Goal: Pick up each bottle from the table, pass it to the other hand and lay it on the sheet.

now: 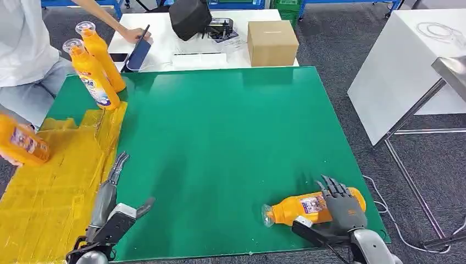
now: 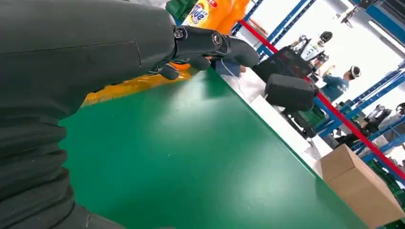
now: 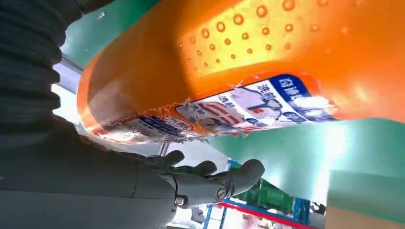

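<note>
Bottle (image 1: 308, 207) (orange, label up) lies on its side near the front right corner of the green table (image 1: 231, 143), cap pointing left, with the right hand (image 1: 342, 204) over its base end; the fingers look spread, and contact cannot be confirmed. Left hand (image 1: 112, 203) rests open, fingers extended, just beside the yellow sheet (image 1: 49, 187). Two more bottles (image 1: 96, 69) stand upright at the sheet's far end.

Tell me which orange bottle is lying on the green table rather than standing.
The bottle under the right hand, near the table's front edge, cap pointing left. The two bottles at the far-left corner stand upright.
</note>
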### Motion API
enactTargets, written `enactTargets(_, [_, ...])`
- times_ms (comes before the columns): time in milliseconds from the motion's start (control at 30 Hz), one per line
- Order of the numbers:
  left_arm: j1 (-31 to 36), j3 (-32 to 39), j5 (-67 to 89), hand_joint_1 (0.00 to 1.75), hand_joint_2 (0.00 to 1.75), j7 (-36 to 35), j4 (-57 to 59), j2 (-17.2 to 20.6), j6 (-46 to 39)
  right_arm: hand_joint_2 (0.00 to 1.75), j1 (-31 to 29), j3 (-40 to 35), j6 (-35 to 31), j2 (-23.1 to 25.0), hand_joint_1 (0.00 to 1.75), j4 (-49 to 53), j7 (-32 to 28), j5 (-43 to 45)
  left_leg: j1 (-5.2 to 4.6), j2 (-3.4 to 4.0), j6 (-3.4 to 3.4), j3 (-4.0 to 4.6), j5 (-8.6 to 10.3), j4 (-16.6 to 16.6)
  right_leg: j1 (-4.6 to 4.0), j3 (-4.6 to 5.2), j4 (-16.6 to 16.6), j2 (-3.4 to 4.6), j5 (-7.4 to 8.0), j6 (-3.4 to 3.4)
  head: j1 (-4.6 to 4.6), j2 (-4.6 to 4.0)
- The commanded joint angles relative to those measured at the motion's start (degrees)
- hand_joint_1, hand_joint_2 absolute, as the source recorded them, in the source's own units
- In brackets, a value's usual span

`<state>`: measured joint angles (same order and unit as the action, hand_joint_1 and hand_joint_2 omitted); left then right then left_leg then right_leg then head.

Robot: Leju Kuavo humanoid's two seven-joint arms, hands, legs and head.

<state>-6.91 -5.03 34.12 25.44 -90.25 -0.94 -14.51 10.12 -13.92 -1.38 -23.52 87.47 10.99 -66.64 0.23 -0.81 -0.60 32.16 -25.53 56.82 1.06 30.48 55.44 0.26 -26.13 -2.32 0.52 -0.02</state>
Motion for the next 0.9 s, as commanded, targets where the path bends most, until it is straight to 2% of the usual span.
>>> enactTargets(33, [1.80, -0.75, -0.56, 0.00, 1.75, -0.36, 2.55, -0.17, 0.56, 1.75, 1.07, 1.40, 1.78, -0.60, 0.00, -5.50, 1.19, -0.27, 0.03, -0.11, 0.00, -0.04, 0.02, -0.05, -0.03, -0.12, -0.09, -0.15, 0.00, 0.04, 0.00, 0.00])
enactTargets(433, [2.47, -1.38, -0.69, 0.00, 1.75, -0.46, 3.37, -0.13, 0.75, 1.75, 0.75, 0.42, 3.58, -1.55, 0.03, -7.07, 1.32, 0.13, 0.05, -0.11, 0.01, -0.08, 0.02, -0.05, -0.06, -0.20, -0.17, -0.16, 0.01, 0.06, 0.02, 0.00])
enactTargets(467, [2.57, -1.46, -0.67, 0.00, 1.75, -0.46, 3.47, -0.12, 0.68, 1.75, 0.81, 0.31, 3.63, -1.80, 1.01, -7.34, 1.31, 0.19, 0.08, -0.15, 0.01, -0.09, 0.04, -0.08, -0.09, -0.25, -0.23, -0.24, 0.02, 0.09, 0.00, 0.00])
enactTargets(500, [2.64, -1.52, -0.66, 0.00, 1.75, -0.46, 3.54, -0.10, 0.62, 1.75, 0.94, 0.20, 3.77, -1.99, 1.66, -7.60, 1.33, 0.26, 0.06, -0.17, 0.01, -0.09, 0.04, -0.07, -0.08, -0.24, -0.22, -0.24, 0.02, 0.07, 0.00, 0.00])
enactTargets(533, [2.72, -1.58, -0.71, 0.00, 1.75, -0.49, 3.60, -0.07, 0.64, 1.75, 0.99, 0.09, 3.83, -2.15, 1.45, -7.68, 1.35, 0.29, 0.06, -0.12, 0.00, -0.11, 0.03, -0.06, -0.07, -0.22, -0.20, -0.17, 0.02, 0.05, 0.00, 0.00])
enactTargets(567, [2.86, -1.64, -0.73, 0.00, 1.75, -0.51, 3.75, -0.02, 0.65, 1.75, 0.95, 0.09, 3.98, -2.16, 1.75, -7.87, 1.27, 0.63, 0.07, -0.14, 0.00, -0.12, 0.05, -0.08, -0.10, -0.27, -0.26, -0.22, 0.04, 0.08, -0.02, 0.00])
enactTargets(900, [2.94, -1.65, -0.95, 0.00, 1.75, -0.95, 3.14, 0.14, 0.90, 1.75, -0.95, -1.42, 2.90, -1.03, 1.75, -7.65, 1.20, -0.04, 0.13, -0.06, 0.05, -0.20, 0.00, -0.12, -0.15, -0.37, -0.30, -0.17, 0.02, 0.16, 0.00, 0.00])
